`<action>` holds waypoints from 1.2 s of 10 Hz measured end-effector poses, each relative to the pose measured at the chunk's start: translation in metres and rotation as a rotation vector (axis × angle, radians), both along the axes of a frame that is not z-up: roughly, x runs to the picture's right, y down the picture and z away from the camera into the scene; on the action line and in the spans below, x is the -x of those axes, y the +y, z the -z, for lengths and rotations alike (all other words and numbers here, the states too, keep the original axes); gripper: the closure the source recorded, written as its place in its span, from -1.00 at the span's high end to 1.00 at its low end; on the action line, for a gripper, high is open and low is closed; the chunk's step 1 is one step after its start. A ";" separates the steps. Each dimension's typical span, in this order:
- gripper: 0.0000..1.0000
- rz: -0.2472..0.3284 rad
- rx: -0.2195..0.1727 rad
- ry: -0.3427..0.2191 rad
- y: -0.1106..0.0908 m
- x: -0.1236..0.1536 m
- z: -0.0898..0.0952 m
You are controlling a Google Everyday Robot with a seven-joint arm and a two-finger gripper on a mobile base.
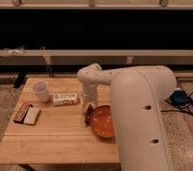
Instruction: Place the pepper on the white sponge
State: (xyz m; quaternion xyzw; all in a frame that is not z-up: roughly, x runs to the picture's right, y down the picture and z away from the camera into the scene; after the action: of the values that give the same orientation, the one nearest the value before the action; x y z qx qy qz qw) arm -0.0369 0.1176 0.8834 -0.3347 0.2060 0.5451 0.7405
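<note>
My gripper point(89, 105) hangs down over the table's middle, just right of the white labelled box and at the left rim of the orange bowl. A small dark red shape, likely the pepper point(88, 111), shows right beneath it against the bowl's rim; whether it is held is unclear. The white sponge point(32, 116) lies flat near the table's left edge, next to a reddish-brown pad point(21, 112) on its left. The gripper is well to the right of the sponge.
A white cup point(40, 90) stands at the back left of the wooden table point(55, 142). A white labelled box point(65, 98) lies beside the gripper. The large orange bowl point(104, 122) sits right of centre. My arm's large white body covers the table's right side.
</note>
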 end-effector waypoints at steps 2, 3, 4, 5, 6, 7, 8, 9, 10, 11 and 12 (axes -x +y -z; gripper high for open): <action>0.30 0.016 0.013 0.001 0.006 0.003 -0.002; 0.30 0.021 0.019 0.003 0.009 0.003 -0.003; 0.30 0.026 0.024 0.007 0.011 0.001 -0.005; 0.30 0.029 0.027 0.010 0.013 0.001 -0.006; 0.30 0.035 0.031 0.013 0.015 0.001 -0.007; 0.30 0.041 0.036 0.021 0.018 -0.001 -0.009; 0.26 0.044 0.038 0.026 0.020 -0.002 -0.010; 0.12 0.045 0.039 0.027 0.020 -0.002 -0.010; -0.12 0.047 0.040 0.027 0.021 -0.003 -0.010; -0.31 0.048 0.039 0.026 0.021 -0.004 -0.009; -0.47 0.050 0.039 0.021 0.021 -0.003 -0.008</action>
State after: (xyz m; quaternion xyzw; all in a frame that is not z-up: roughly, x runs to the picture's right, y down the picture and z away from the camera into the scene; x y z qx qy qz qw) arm -0.0335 0.1389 0.8914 -0.3381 0.2328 0.5259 0.7449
